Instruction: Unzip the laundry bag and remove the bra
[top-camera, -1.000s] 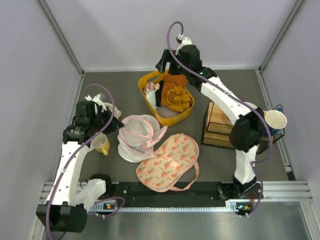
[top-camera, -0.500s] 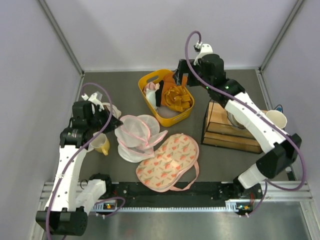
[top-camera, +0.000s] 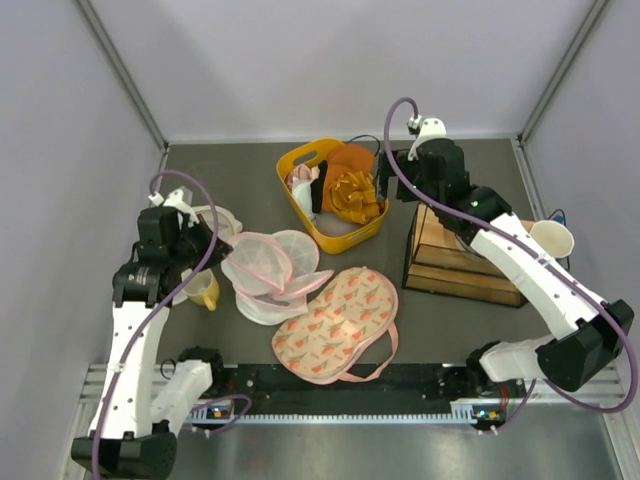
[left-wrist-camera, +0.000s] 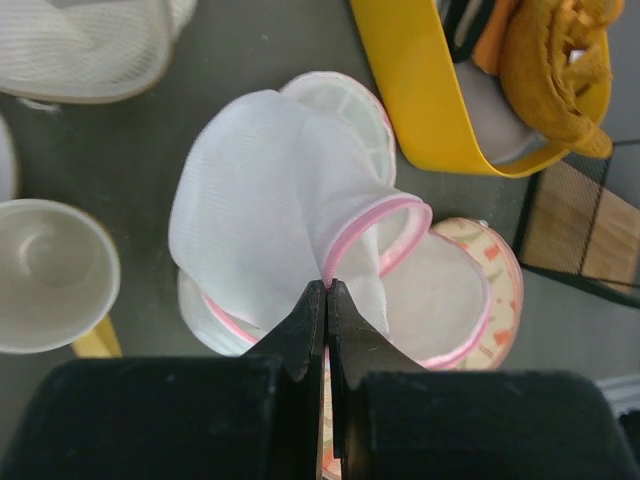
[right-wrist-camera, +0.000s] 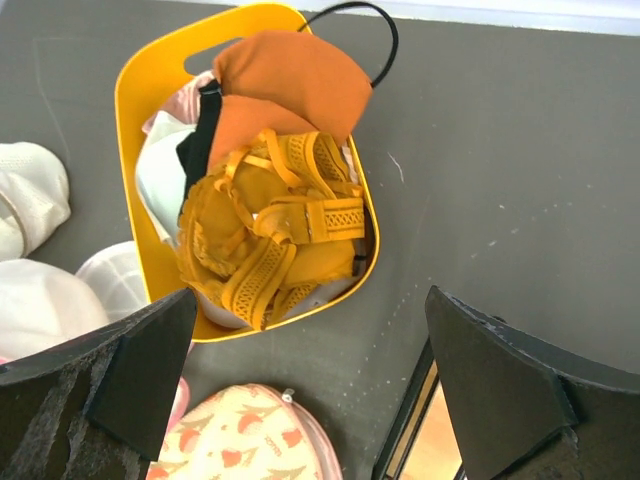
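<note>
The laundry bag (top-camera: 270, 268) lies open left of centre, white mesh domes with pink zipper edging; it also shows in the left wrist view (left-wrist-camera: 270, 200). My left gripper (top-camera: 222, 248) is shut on the bag's pink edge (left-wrist-camera: 327, 285) and holds that fold up. The bra (top-camera: 355, 192), mustard and burnt-orange, lies in the yellow basket (top-camera: 300, 160), outside the bag. In the right wrist view the bra (right-wrist-camera: 270, 240) sits on other clothes in the basket (right-wrist-camera: 135, 100). My right gripper (top-camera: 398, 185) is wide open and empty, above the floor just right of the basket (right-wrist-camera: 310, 300).
A cream pouch with red print (top-camera: 335, 320) lies in front of the bag. A white mesh bag (top-camera: 212, 218) and a yellow-handled cup (top-camera: 200, 290) are beside my left arm. A wooden crate in a black wire frame (top-camera: 460, 255) and a paper cup (top-camera: 550, 240) stand right.
My right arm has swung right, off the basket, leaving the bra in it. My left gripper has drawn the bag's pink edge to the left.
</note>
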